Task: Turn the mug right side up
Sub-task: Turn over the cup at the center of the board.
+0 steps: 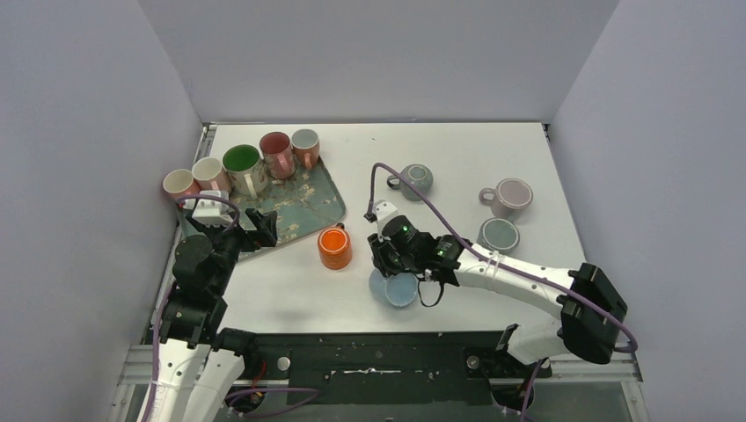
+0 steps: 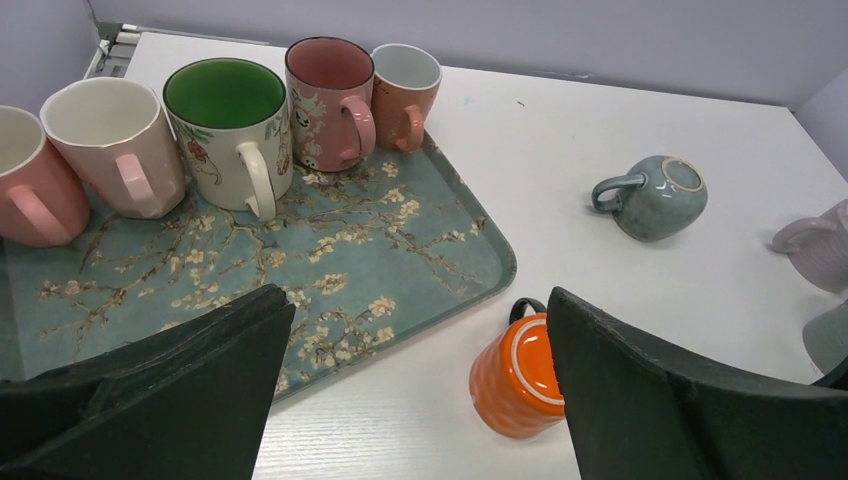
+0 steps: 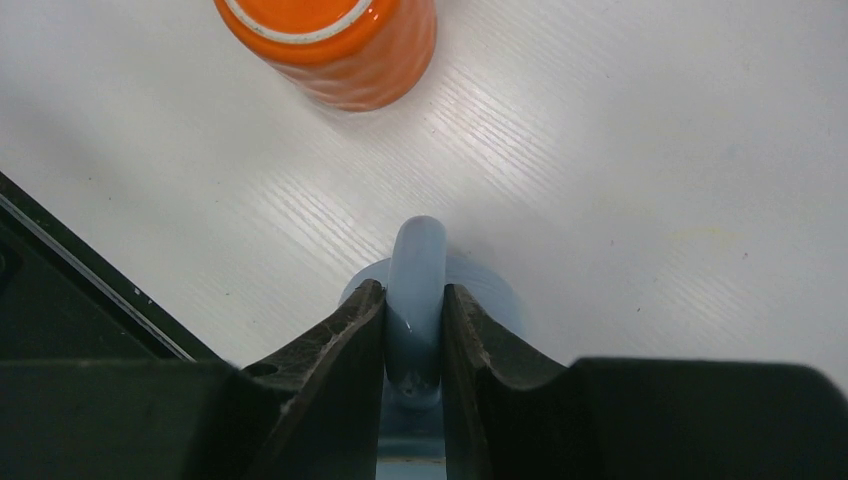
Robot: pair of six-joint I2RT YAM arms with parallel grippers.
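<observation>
A light blue mug [image 1: 398,290] rests on the white table near the front edge, just right of centre. My right gripper [image 1: 392,266] reaches down onto it from the right. In the right wrist view its two dark fingers [image 3: 350,330] are shut on the mug's handle [image 3: 415,250], and the pale body [image 3: 495,295] shows behind them. One round end of the mug faces the top camera; I cannot tell if it is rim or base. My left gripper [image 2: 420,300] hangs open over the tray's near corner, holding nothing.
An orange mug [image 1: 335,247] stands base up beside the blossom-patterned tray [image 1: 312,207]. Several upright mugs line the tray's far side. A grey-green mug [image 1: 415,180] stands base up, a pale pink one [image 1: 510,195] stands upright, and a grey one [image 1: 499,234] is inverted.
</observation>
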